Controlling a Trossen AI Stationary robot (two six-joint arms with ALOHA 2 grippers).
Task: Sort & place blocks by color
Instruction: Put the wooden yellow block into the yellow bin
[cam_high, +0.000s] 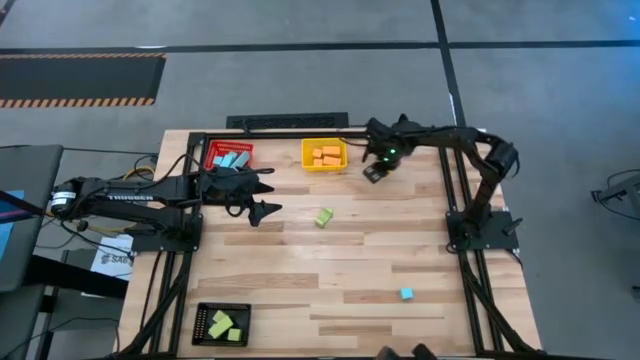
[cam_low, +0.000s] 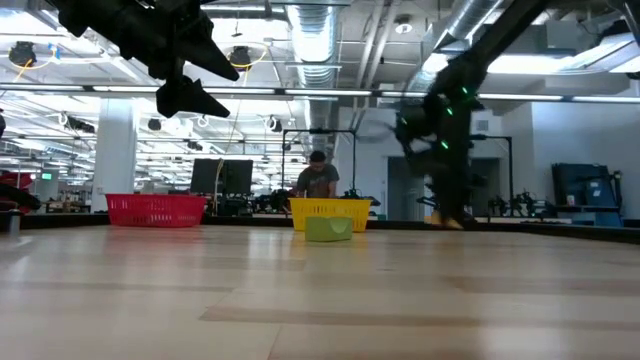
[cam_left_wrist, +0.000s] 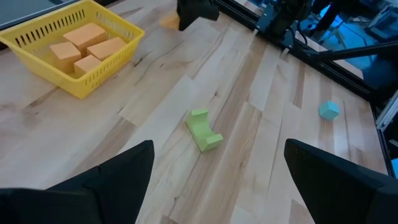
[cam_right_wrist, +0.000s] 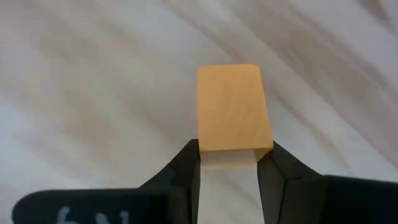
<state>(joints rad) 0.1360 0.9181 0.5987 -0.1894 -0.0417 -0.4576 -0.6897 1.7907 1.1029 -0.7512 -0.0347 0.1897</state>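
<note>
Right jaws (cam_right_wrist: 229, 163) pinch an orange block (cam_right_wrist: 233, 109); left jaws (cam_left_wrist: 217, 180), arm lettered TROSSEN, spread.

Orange blocks (cam_high: 325, 155) fill the yellow tray; 1 green block (cam_high: 324, 217) lies mid-table.

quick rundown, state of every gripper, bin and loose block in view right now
right gripper: shut on the orange block, low over the table beside the yellow bin
left gripper: open, empty, raised above the table near the red bin
yellow bin: holds orange blocks
red bin: holds light blue blocks
black bin: holds green blocks
green block: loose on the table, unsorted
blue block: loose on the table, unsorted
</note>
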